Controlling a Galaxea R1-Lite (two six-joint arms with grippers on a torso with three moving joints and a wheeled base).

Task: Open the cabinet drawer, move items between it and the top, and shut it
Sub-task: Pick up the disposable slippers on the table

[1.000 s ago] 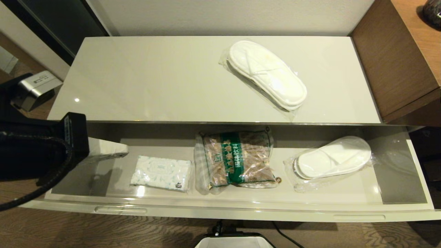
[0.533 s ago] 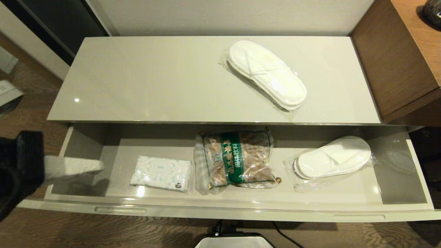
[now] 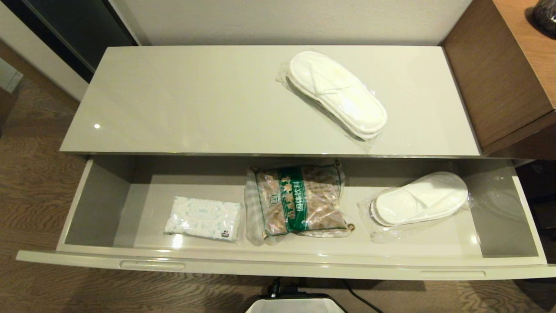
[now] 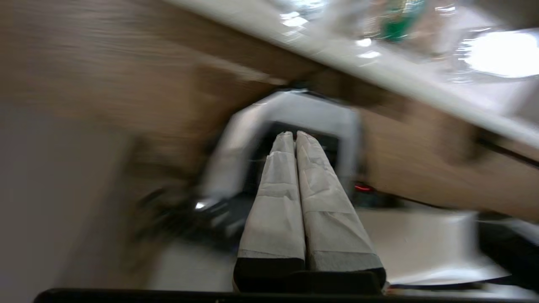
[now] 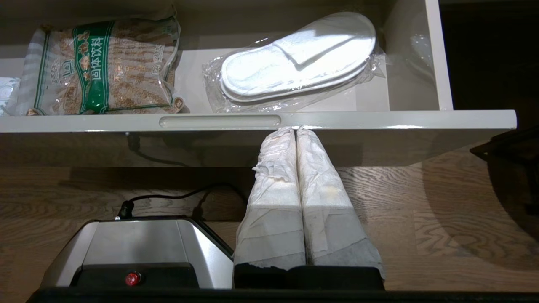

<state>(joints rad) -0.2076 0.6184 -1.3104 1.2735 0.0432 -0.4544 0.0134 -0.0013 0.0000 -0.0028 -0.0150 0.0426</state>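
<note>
My left pincer [image 4: 294, 136] hangs out in front of the cabinet, off to the side of the drawer [image 3: 278, 265], over the wood floor [image 3: 39, 182] and my own base. Its wrapped fingers are pressed together and hold nothing; its view is blurred, with the drawer's front edge and the green of the snack bag only just readable beyond it. My right pincer [image 5: 294, 132] is parked low in front of the drawer, its tips just under the front panel beside the right slot handle [image 5: 219, 121]. Its fingers are likewise pinched flat together and empty. Neither pincer touches any item.

The drawer stands pulled fully out. Three things lie in a row on its floor: the tissue pack [image 3: 203, 218] toward my left, the snack bag [image 3: 297, 200] in the middle, just beside the pack, and a wrapped pair of slippers [image 3: 419, 199] toward my right, apart from the bag. A second wrapped pair of slippers [image 3: 336, 93] lies slantwise on the tabletop [image 3: 173, 100], right of centre.

The tissue pack is soft, white with a pale blue pattern. The snack bag is clear with brown contents and a green band. Both slipper pairs are white in crinkled clear plastic.
</note>
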